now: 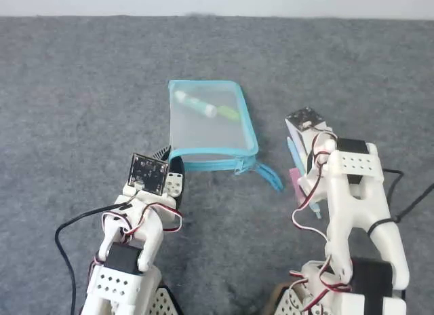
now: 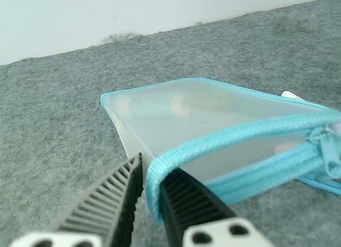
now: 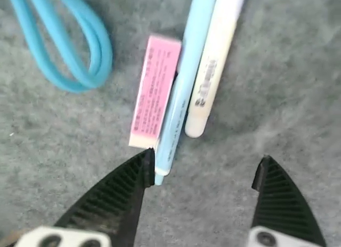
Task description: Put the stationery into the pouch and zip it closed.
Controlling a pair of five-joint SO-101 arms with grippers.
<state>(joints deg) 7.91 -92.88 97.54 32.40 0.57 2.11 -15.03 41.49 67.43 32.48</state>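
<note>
Turquoise pouch (image 2: pixel 213 114) rim pinched in left jaws | right jaws wide over pens (image 3: pixel 213 66), probable eraser (image 3: pixel 153 92)

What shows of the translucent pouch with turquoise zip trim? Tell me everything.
The translucent pouch is frosted soft plastic edged in turquoise fabric, lying flat on grey felt. White and green stationery lies inside. Its zip looks open, slider at one end, a turquoise loop trailing. The left gripper pinches its near corner.
</note>
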